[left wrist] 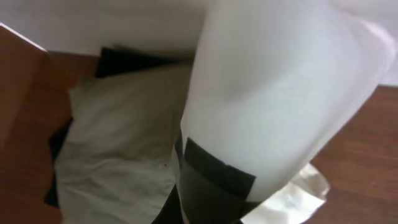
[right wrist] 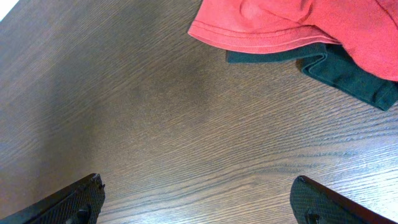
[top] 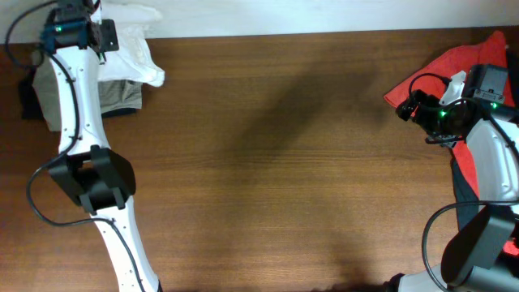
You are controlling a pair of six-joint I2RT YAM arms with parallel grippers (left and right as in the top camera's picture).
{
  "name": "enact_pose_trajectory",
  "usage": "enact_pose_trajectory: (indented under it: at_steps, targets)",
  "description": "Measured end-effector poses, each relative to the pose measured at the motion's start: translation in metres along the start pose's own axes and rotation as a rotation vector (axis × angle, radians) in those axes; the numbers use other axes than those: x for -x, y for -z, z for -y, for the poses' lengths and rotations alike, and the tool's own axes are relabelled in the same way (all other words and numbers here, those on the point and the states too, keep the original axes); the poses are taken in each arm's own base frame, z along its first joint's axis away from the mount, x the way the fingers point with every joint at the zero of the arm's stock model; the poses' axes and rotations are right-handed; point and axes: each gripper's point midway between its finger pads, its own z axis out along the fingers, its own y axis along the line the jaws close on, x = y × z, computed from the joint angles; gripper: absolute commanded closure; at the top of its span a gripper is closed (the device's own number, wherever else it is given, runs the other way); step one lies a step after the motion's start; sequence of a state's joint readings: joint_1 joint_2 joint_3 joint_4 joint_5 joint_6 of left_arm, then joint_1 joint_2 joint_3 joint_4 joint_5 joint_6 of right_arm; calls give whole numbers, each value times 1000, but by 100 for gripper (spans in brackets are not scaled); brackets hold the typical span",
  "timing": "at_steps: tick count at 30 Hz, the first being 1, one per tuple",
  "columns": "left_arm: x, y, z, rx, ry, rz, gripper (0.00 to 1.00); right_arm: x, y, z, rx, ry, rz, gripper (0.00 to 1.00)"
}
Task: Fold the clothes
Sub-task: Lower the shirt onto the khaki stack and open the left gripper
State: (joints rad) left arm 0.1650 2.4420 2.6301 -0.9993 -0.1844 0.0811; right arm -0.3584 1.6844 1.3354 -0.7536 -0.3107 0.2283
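The left tool (top: pixel 104 34) is pinching shut on the white shirt (left wrist: pixel 273 93). The right tool (right wrist: pixel 196 186) is gaping wide and empty above the bench (right wrist: pixel 155 112), with the red garment (right wrist: pixel 280 22) lying just ahead.

Wooden table (top: pixel 284 162): white shirt (top: pixel 138 53), khaki garment (top: pixel 122 96) at left; red garment (top: pixel 442 73), dark garment (right wrist: pixel 348 68) at right.

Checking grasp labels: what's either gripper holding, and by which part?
Left gripper looks shut on the white shirt; the grip spot cannot be told, fabric hides it. Right gripper is open above the table, holding nothing.
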Motion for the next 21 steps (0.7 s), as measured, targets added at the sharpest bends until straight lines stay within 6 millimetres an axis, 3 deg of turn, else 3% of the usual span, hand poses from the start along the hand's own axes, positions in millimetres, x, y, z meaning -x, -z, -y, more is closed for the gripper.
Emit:
enact_pose_trajectory:
  at_steps: [7,15,21]
  targets:
    - [21,30,-8,7,13,66,99,0,0,0,0,0,0,1]
    - [14,30,-11,13,14,38,99,0,0,0,0,0,0,1]
    - [11,26,-37,43,61,30,99,0,0,0,0,0,0,1]
